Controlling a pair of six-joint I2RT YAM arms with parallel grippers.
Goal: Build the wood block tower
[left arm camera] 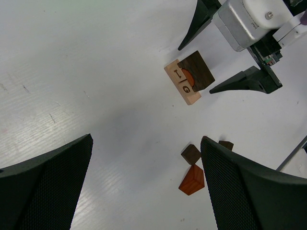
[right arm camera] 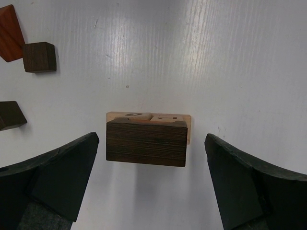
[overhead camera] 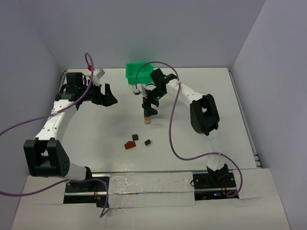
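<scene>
The wood block tower (right arm camera: 146, 143) is a short stack: two light tan lettered blocks (left arm camera: 180, 82) at the bottom, a reddish piece tucked under a dark brown arch block (left arm camera: 199, 71) on top. In the top view the tower (overhead camera: 147, 120) stands at mid-table. My right gripper (right arm camera: 151, 139) hangs just above it, open, one finger on each side of the arch block with a gap on both sides. My left gripper (left arm camera: 146, 182) is open and holds nothing, hovering to the left (overhead camera: 111, 97) and well away from the tower.
Three loose blocks lie nearer the arm bases: a reddish-brown wedge (overhead camera: 130, 144), a dark cube (overhead camera: 135, 137) and another dark piece (overhead camera: 147, 142). A green bin (overhead camera: 139, 72) stands at the back behind the right arm. Purple cables loop off both arms.
</scene>
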